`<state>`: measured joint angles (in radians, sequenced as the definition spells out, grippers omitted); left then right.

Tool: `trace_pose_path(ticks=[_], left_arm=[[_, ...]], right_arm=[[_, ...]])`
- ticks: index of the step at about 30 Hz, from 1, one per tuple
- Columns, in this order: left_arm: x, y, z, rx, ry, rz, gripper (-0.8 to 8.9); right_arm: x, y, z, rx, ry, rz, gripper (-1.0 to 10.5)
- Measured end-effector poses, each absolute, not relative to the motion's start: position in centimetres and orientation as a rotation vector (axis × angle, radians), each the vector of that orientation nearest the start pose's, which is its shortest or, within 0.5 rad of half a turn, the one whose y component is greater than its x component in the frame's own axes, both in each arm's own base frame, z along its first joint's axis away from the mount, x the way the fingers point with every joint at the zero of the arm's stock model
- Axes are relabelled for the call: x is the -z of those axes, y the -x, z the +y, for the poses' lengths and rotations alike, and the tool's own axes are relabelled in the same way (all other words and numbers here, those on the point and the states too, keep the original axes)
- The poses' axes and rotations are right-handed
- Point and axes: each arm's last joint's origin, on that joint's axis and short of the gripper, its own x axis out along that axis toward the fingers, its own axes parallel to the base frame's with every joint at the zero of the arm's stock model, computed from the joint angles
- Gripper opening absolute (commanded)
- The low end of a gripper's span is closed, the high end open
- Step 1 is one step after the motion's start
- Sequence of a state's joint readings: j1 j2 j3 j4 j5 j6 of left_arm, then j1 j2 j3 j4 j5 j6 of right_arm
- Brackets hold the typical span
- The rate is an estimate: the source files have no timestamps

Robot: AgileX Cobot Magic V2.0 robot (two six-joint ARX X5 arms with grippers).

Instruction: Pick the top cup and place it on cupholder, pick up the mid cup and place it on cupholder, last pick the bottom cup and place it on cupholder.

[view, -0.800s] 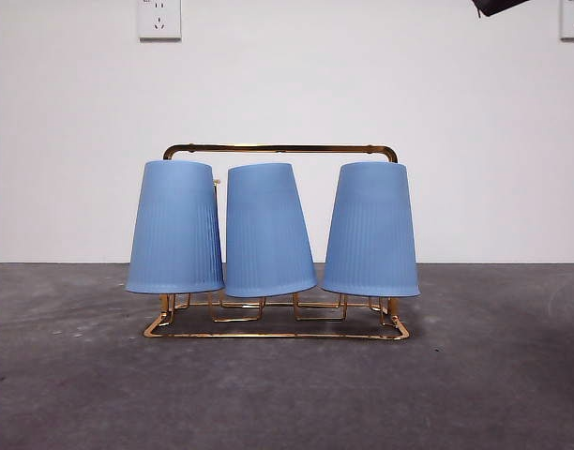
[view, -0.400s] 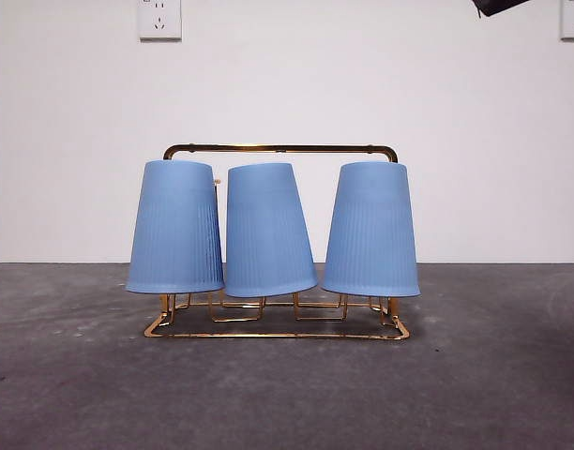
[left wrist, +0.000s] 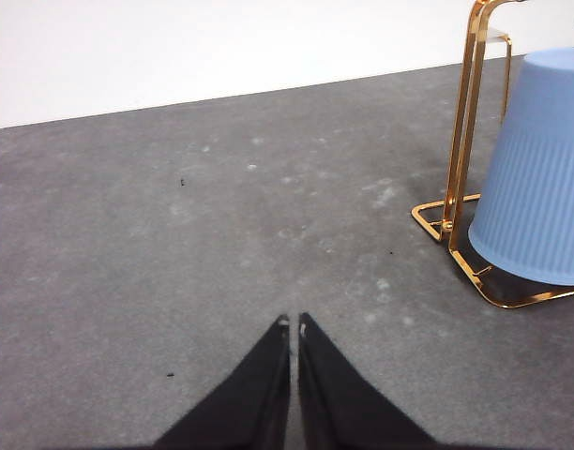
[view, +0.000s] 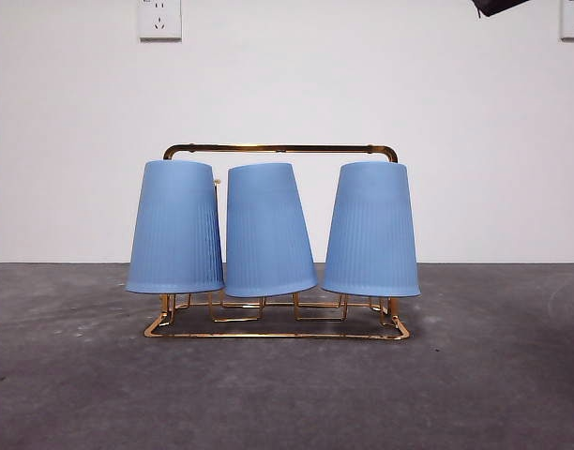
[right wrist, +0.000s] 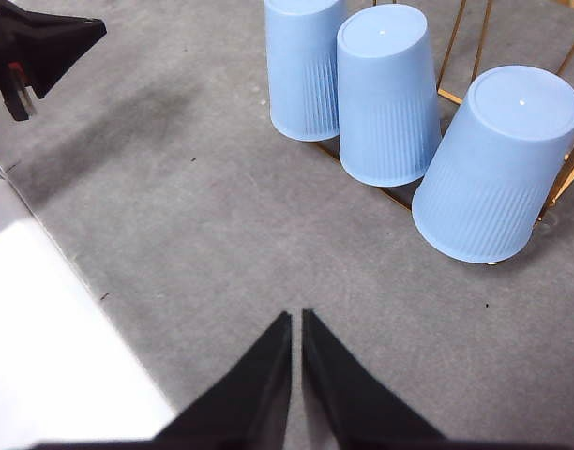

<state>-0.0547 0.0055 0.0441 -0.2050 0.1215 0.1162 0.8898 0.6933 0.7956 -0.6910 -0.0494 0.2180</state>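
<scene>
Nothing has shifted over the last second: three blue cups (view: 268, 230) sit upside down on the cupholder (view: 278, 330), side by side (middle one tilted). Left gripper (left wrist: 294, 325) and right gripper (right wrist: 296, 317) both hang over bare table, jaws together, holding nothing. All placements look finished; task apparently complete.

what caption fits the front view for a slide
Three blue cups sit upside down on the gold cupholder on the grey table, both arms withdrawn.
</scene>
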Motion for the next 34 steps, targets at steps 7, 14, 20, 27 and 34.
trace_pose_path(ticks=[7, 14, 20, 27, 34], left_arm=[[-15.8, -9.3, -0.9, 0.185, -0.11, 0.156, 0.07], [-15.8, -9.3, -0.9, 0.185, -0.11, 0.156, 0.07], [-15.8, -9.3, -0.9, 0.185, -0.11, 0.156, 0.07], [-15.8, -9.3, -0.9, 0.185, -0.11, 0.156, 0.07], [-15.8, -9.3, -0.9, 0.185, -0.11, 0.156, 0.07]], right_arm=[[-31.1, -8.9, 9.1, -0.743, 0.055, 0.513, 0.1], [-28.5, -9.4, 5.4, -0.504, -0.025, 0.282, 0.1], [-24.2, -9.3, 2.9, -0.3, -0.031, 0.161, 0.1], [-20.3, -9.3, 1.2, -0.125, -0.043, 0.083, 0.1], [-17.8, -9.3, 0.3, -0.03, -0.047, 0.079, 0.1]])
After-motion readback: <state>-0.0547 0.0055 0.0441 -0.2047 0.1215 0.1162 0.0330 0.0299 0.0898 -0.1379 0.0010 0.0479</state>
